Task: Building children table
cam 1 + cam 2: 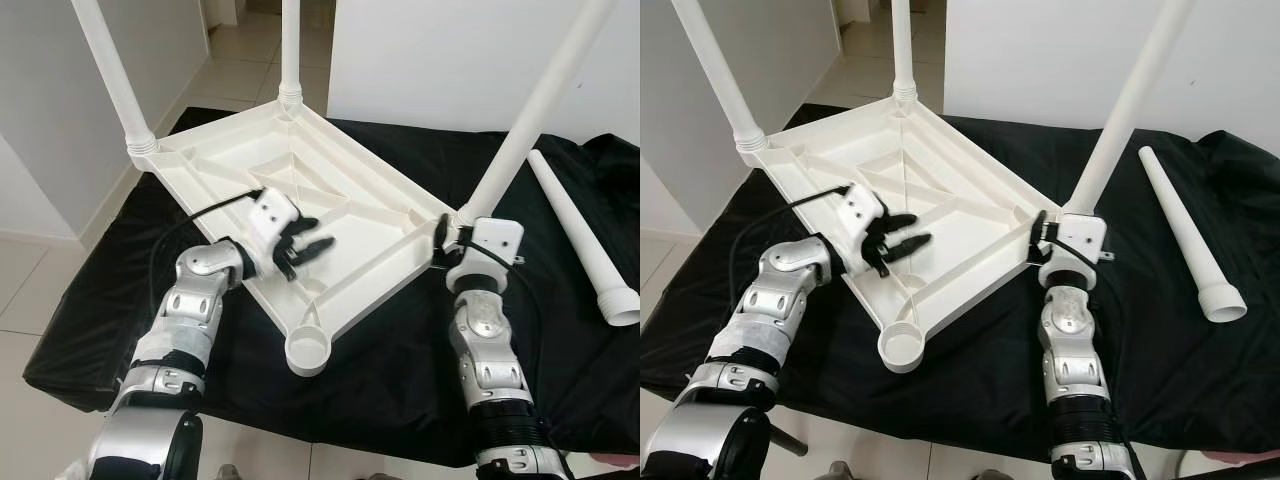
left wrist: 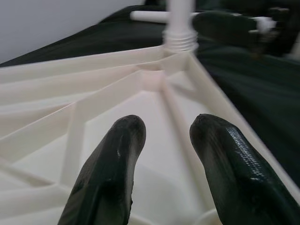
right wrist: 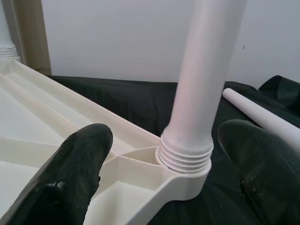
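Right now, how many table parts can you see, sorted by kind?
Upturned white tabletop: 1
Legs standing in corner sockets: 3, far left, far middle, right
Loose leg lying on the black cloth: 1
Empty corner socket: 1
Total: 5 separate parts, 4 legs and 1 tabletop.

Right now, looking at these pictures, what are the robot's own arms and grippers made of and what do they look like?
Both arms are chains of rounded silver metal segments with black joints. The left arm carries a thin black cable looping up to its white wrist block. The right arm ends in a similar white block. Each gripper, left gripper and right gripper, has two long, blunt, matte black fingers.
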`<state>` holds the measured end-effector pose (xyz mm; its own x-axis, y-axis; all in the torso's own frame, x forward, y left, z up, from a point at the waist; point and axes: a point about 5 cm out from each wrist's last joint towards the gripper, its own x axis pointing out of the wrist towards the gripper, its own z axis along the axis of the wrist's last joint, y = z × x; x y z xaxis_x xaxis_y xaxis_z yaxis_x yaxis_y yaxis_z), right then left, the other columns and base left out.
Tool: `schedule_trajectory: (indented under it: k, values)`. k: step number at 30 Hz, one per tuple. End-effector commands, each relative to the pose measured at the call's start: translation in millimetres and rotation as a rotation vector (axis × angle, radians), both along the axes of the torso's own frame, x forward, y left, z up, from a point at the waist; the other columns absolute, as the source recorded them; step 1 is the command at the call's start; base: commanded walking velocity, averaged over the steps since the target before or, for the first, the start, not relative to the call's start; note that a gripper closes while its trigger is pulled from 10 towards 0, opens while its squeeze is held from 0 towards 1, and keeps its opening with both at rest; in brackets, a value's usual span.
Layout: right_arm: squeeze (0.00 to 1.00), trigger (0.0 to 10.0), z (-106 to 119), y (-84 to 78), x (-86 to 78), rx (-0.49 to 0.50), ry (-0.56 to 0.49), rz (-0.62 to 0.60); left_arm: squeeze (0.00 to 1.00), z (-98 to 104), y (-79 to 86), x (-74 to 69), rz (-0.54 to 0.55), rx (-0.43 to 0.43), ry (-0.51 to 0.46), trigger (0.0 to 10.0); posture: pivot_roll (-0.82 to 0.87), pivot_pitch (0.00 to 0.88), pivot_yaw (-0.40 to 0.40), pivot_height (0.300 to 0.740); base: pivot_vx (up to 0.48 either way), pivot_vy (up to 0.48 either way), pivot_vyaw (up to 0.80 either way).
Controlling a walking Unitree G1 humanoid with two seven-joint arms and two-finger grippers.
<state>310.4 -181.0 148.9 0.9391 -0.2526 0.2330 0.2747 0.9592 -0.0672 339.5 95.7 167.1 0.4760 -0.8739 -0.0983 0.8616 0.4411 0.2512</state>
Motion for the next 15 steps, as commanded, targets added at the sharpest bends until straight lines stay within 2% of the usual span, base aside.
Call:
schedule_trajectory:
  k: [1, 2, 4, 5, 8, 10, 11, 15]
  values:
    - [0.0, 10.0, -3, -3.9, -3.6, -0.007, 0.006, -0.012, 0.0, -2, 4.4, -4.9, -0.056, 0.033, 0.015, 10.0, -0.09, 0.0, 0.028, 0.74, 0.0, 0.0, 0.0]
    - [0.0, 10.0, -6, -4.5, -6.9, -0.007, 0.013, -0.017, 0.0, -4, 7.0, -7.2, -0.089, 0.066, 0.026, 10.0, -0.1, 0.0, 0.035, 0.74, 0.0, 0.0, 0.0]
    - [0.0, 10.0, -6, -4.5, -6.9, -0.007, 0.013, -0.017, 0.0, -4, 7.0, -7.2, -0.089, 0.066, 0.026, 10.0, -0.1, 0.0, 0.035, 0.74, 0.0, 0.0, 0.0]
    - [0.0, 10.0, -8, -5.1, -10.5, -0.006, 0.021, -0.023, 0.0, -7, 9.7, -8.4, -0.113, 0.107, 0.038, 10.0, -0.1, 0.0, 0.043, 0.74, 0.0, 0.0, 0.0]
    - [0.0, 10.0, -10, -5.3, -12.5, -0.005, 0.025, -0.027, 0.0, -9, 12.0, -9.3, -0.128, 0.142, 0.041, 10.0, -0.1, 0.0, 0.051, 0.74, 0.0, 0.0, 0.0]
    - [0.0, 10.0, -12, -6.7, -16.4, -0.004, 0.029, -0.036, 0.0, -13, 22.3, -8.2, -0.165, 0.243, 0.05, 10.0, -0.1, 0.0, 0.06, 0.74, 0.0, 0.0, 0.0]
    - [0.0, 10.0, -13, -7.8, -17.3, -0.005, 0.029, -0.04, 0.0, -15, 27.4, -3.7, -0.146, 0.289, 0.051, 10.0, -0.1, 0.0, 0.061, 0.74, 0.0, 0.0, 0.0]
    - [0.0, 10.0, -14, -9.5, -18.0, -0.006, 0.031, -0.044, 0.0, -18, 33.2, 2.1, -0.12, 0.353, 0.049, 10.0, -0.1, 0.0, 0.064, 0.74, 0.0, 0.0, 0.0]
